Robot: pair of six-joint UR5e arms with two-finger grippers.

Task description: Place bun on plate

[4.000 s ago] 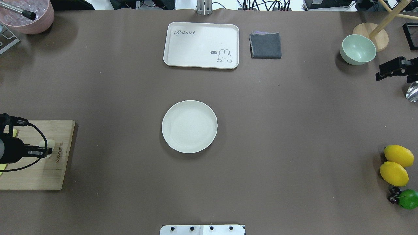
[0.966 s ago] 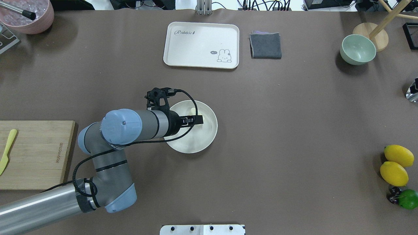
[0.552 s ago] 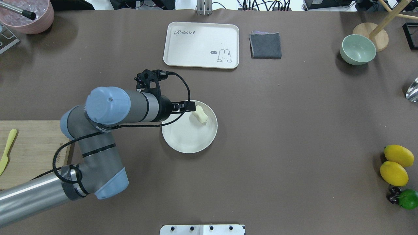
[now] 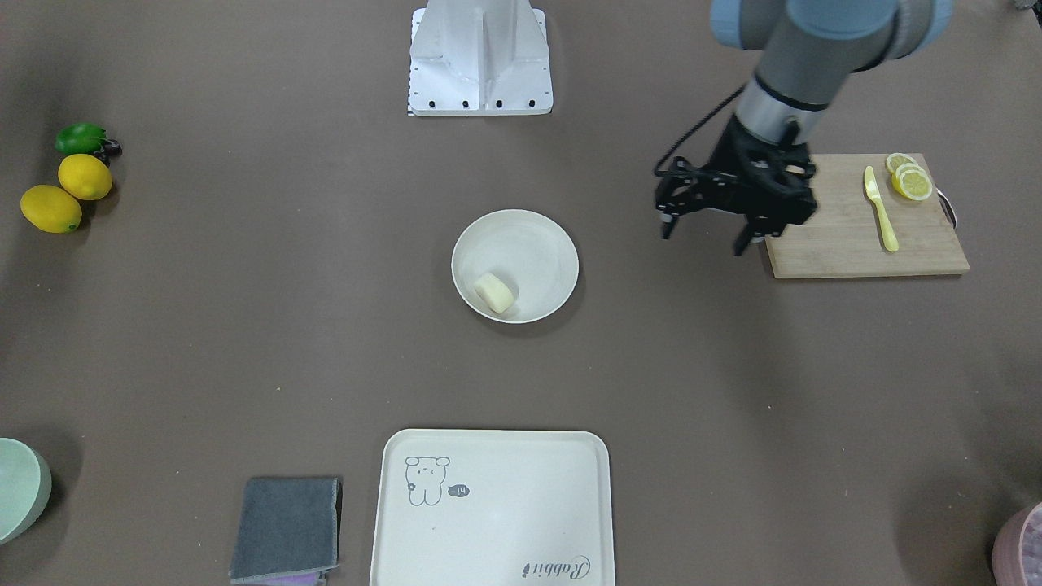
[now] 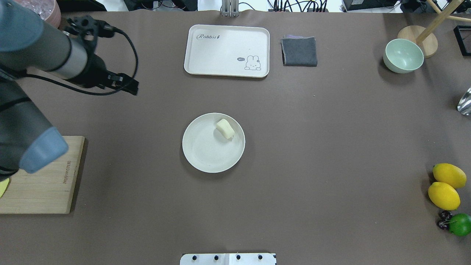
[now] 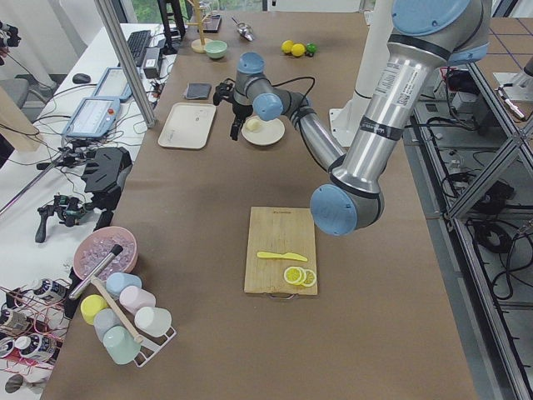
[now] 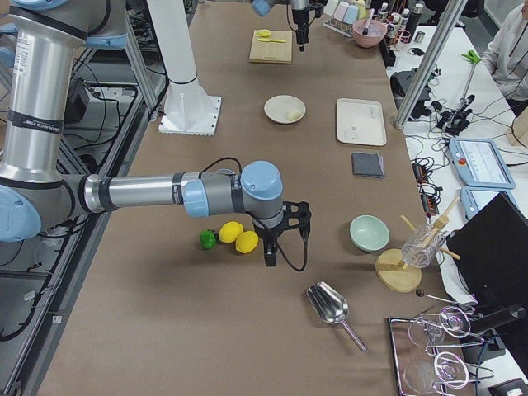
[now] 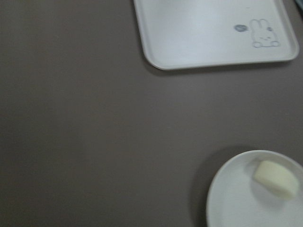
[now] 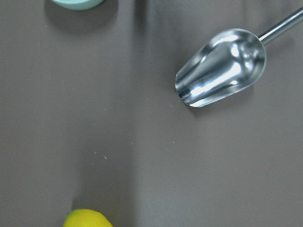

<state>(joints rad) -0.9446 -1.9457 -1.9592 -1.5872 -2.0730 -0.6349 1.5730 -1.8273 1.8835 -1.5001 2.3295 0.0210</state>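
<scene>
The pale bun (image 5: 225, 129) lies on its side on the far right part of the round cream plate (image 5: 206, 162), free of any gripper. The front view shows the same bun (image 4: 495, 293) and plate (image 4: 533, 240), and the left wrist view has the bun (image 8: 277, 178) at its lower right. My left gripper (image 4: 705, 238) hangs open and empty above the table, between the plate and the cutting board; in the overhead view this gripper (image 5: 131, 87) sits well left of and beyond the plate. My right gripper (image 7: 285, 247) shows only in the exterior right view, beside the lemons, and it is open and empty.
A cream tray (image 5: 228, 51) with a drawing, a grey cloth (image 5: 299, 51) and a green bowl (image 5: 403, 56) lie along the far side. Two lemons (image 5: 449, 176) and a lime (image 5: 460, 224) sit at the right. The cutting board (image 4: 847, 244) carries a yellow knife (image 4: 879, 212) and lemon slices (image 4: 912, 181). A metal scoop (image 9: 220, 68) lies under the right wrist.
The left gripper carried the bun from the cutting board to the plate, let go of it, then rose and pulled away to the far left. The bun stays on the plate.
</scene>
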